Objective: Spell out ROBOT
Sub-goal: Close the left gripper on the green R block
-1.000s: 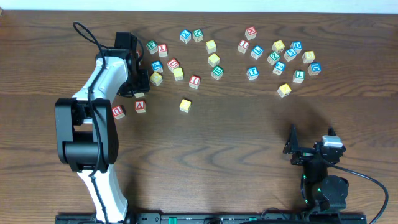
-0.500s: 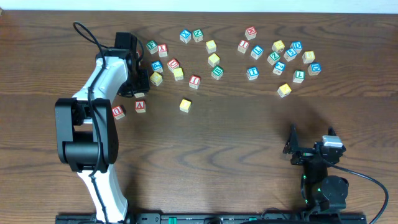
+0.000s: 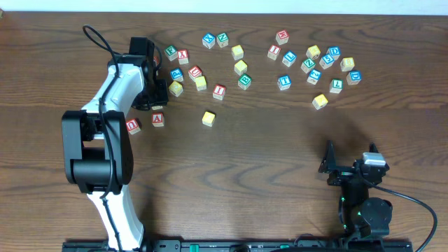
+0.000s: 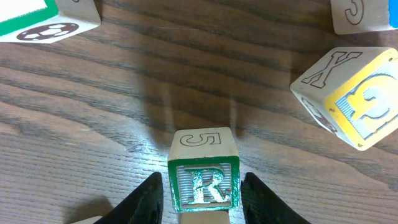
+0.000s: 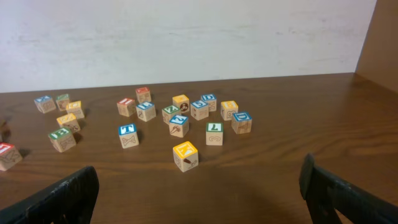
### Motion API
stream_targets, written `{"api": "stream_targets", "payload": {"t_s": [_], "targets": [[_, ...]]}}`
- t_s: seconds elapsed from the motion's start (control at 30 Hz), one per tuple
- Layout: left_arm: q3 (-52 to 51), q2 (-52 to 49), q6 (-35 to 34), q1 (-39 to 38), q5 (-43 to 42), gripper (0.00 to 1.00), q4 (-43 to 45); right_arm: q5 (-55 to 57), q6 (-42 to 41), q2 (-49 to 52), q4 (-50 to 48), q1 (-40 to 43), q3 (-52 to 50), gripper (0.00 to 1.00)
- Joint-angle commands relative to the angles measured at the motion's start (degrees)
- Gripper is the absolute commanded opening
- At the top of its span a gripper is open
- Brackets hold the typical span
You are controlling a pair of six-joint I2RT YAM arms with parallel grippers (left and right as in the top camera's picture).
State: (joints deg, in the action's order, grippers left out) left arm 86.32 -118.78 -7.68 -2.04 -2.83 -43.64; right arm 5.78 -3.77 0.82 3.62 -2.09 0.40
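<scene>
Sitting between fingers (image 4: 148, 200) of the left hand (image 4: 202, 190) is the R cube (image 4: 204, 180).

The green-bordered cube (image 4: 203, 180) reads R, with 5 on its adjoining face.

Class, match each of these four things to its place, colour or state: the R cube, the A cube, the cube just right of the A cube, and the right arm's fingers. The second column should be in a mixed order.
Column one
1. R cube
2. A cube
3. cube just right of the A cube
4. right arm's fingers

Column two
a. wide open, holding nothing
b. between the left arm's fingers
c. next to the U cube, not touching it
d. yellow top face

Pairs: 1-b, 2-c, 3-d, 4-a
</scene>
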Motion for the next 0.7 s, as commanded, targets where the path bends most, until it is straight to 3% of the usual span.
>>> {"api": "stream_targets", "payload": {"t_s": [0.0,0.17,0.67], "targets": [[-0.8,-1.1,-0.1,0.1,0.7,0.41,-0.4,-0.2,0.7,-0.4,0.2,0.5,-0.1,0.99],[-0.8,-1.1,-0.1,0.1,0.7,0.33,-0.4,-0.2,0.7,-0.4,0.2,0.5,-0.1,0.99],[-0.8,-1.1,-0.1,0.1,0.7,0.33,0.0,-0.2,0.7,-0.4,0.2,0.5,-0.1,0.99]]}}
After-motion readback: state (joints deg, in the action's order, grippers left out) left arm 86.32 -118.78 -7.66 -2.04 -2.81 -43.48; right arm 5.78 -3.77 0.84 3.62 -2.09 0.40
